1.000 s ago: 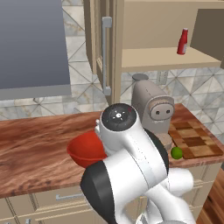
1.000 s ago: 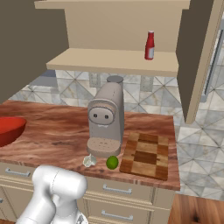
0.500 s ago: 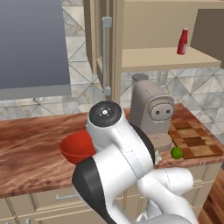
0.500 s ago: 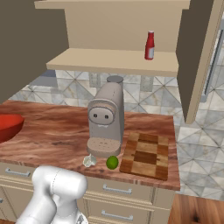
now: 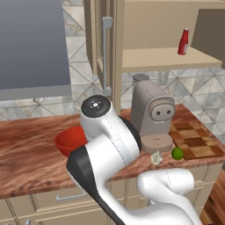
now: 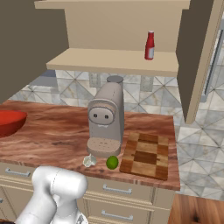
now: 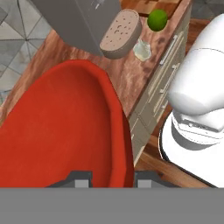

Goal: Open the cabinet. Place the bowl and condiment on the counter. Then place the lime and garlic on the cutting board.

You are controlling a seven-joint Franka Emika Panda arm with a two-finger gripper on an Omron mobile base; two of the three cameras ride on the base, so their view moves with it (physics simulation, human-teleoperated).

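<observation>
Basically gripper is clamped on the rim of the bowl: hand view shows one tip each side of the red wall, jaws nearly together w/ the rim between. Bowl body runs up and to 10 o'clock from the tips. Round, so no long axis to speak of.

Left base view: bowl sits low over the counter, at 9 o'clock from the coffee machine. Can't tell if it's touching the wood or just above it. Key relation = bowl vs counter straight below; prob lower, then release.

Rest: cabinet door open, condiment upright on the shelf, up at 1 o'clock from the machine. Lime and garlic side by side on the counter, just off the 9 o'clock edge of the cutting board, not on it.
</observation>
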